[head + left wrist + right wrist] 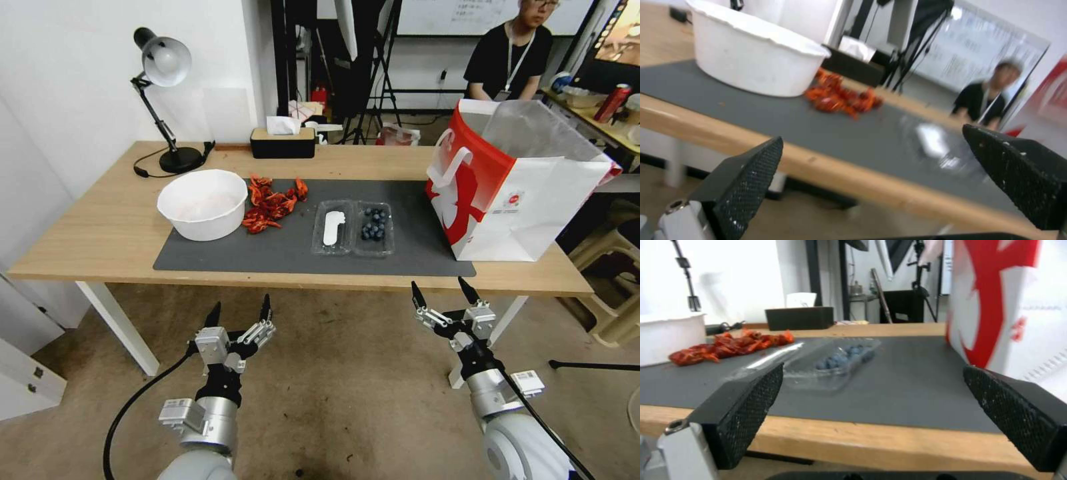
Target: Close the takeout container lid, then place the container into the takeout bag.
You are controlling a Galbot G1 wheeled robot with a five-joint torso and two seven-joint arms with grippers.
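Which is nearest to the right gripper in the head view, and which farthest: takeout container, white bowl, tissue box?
From the right gripper:
1. Takeout container, mat centre.
2. White bowl, mat's left end.
3. Tissue box, table's far edge.

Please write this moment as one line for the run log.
left claw: open, before table edge | right claw: open, before table edge | clear plastic clamshell container: lying open on grey mat | red-and-white paper bag: upright, beside container
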